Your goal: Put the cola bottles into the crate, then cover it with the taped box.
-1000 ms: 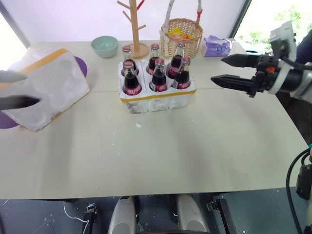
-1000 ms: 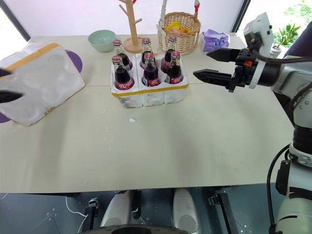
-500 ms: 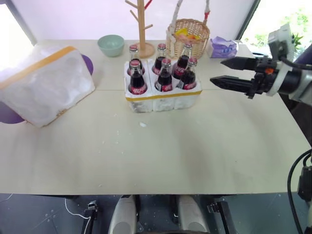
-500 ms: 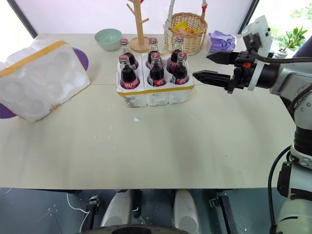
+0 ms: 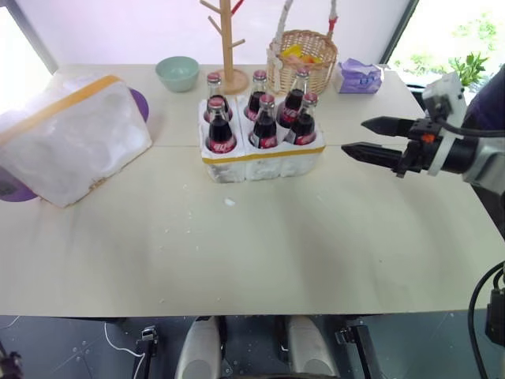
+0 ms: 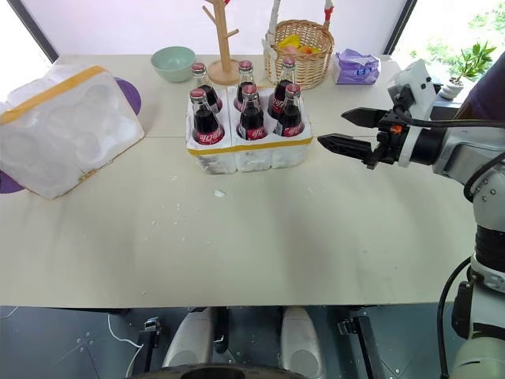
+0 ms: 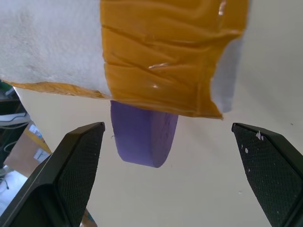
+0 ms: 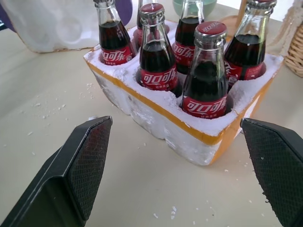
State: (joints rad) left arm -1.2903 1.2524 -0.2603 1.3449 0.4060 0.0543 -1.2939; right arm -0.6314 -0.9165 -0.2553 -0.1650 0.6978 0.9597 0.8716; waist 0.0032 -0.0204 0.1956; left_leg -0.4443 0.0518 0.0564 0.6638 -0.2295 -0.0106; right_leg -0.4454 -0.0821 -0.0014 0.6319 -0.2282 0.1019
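6 cola bottles point(image 5: 260, 126) stand in the crate point(image 5: 264, 158)
Right gripper point(image 5: 357, 138), jaws spread, at the crate's 3 o'clock; left gripper point(image 7: 165, 184), spread, faces the taped box point(image 5: 71, 138), at 9 o'clock

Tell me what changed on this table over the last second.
The right gripper sank a little beside the low white styrofoam crate, jaws open and empty. The left gripper, whose black fingers showed over the big yellow-taped styrofoam box a second ago, has left the head view; it now hangs open at the box's taped edge. Nothing was gripped or released. The six red-capped cola bottles, crate and box stayed put.
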